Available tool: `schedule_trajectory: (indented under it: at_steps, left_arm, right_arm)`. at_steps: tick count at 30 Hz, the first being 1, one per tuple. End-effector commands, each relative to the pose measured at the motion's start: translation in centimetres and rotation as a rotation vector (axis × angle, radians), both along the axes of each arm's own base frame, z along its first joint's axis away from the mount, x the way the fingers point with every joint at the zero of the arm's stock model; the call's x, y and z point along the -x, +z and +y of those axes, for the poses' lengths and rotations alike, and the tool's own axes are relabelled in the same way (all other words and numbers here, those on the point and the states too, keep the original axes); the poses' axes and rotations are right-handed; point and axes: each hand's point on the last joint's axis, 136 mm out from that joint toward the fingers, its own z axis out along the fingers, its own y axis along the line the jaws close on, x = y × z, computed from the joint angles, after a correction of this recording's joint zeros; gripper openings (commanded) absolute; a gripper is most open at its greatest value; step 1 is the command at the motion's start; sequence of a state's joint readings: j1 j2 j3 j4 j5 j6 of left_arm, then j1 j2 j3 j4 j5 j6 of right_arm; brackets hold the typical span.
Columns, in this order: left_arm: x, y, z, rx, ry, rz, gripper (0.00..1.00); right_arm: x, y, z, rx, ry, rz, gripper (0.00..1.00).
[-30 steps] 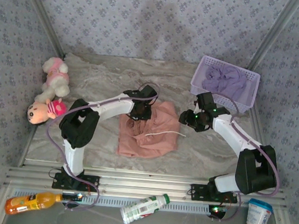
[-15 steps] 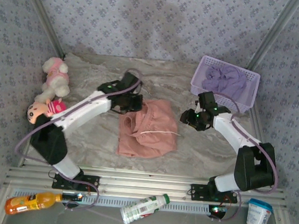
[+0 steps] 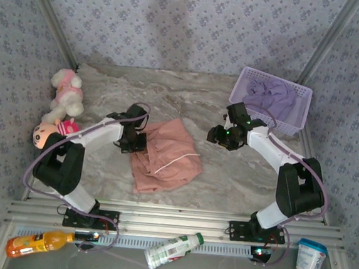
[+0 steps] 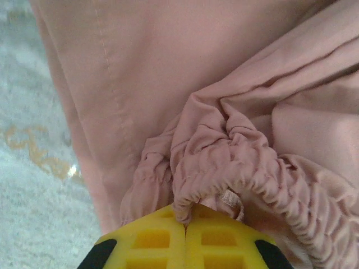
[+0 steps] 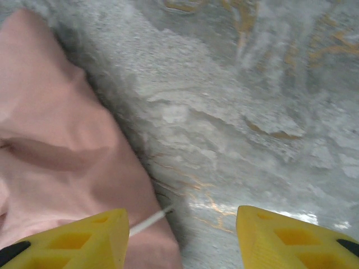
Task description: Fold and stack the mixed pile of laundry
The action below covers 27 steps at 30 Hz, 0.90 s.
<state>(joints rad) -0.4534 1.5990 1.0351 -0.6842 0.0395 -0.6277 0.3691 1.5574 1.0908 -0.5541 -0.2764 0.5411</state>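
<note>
The pink shorts [image 3: 167, 162] lie crumpled mid-table [image 3: 245, 178], between the two arms. The left gripper [image 4: 185, 223] has its jaws pressed together on a bunch of the elastic waistband [image 4: 235, 168]. The right gripper [image 5: 180, 227] hangs just off the shorts' right edge, jaws wide with nothing between them, the white drawstring [image 5: 150, 219] tip beside one finger. The lavender shirt [image 3: 269, 98] seems, from here, bundled in the basket [image 3: 278, 79] at the back right.
</note>
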Motion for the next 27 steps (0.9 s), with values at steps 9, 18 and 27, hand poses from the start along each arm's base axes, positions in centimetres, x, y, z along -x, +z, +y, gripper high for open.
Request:
schedule_trajectory:
  at_steps: [9,18,27]
  left_arm:
    - [0.8,-2.5,0.6,-0.013,0.008,0.028,0.0]
    - [-0.4,-1.9,-0.3,0.0,0.022,0.042,0.0]
    - [0.0,5.7,-1.1,0.076,0.001,-0.001,0.0]
  right_arm:
    - [4.7,-1.0,9.6,0.019,0.372,-0.021,0.52]
    - [8.5,-3.6,6.6,0.163,0.379,-0.017,0.83]
    - [6.3,-7.4,4.4,0.344,0.21,0.071,0.76]
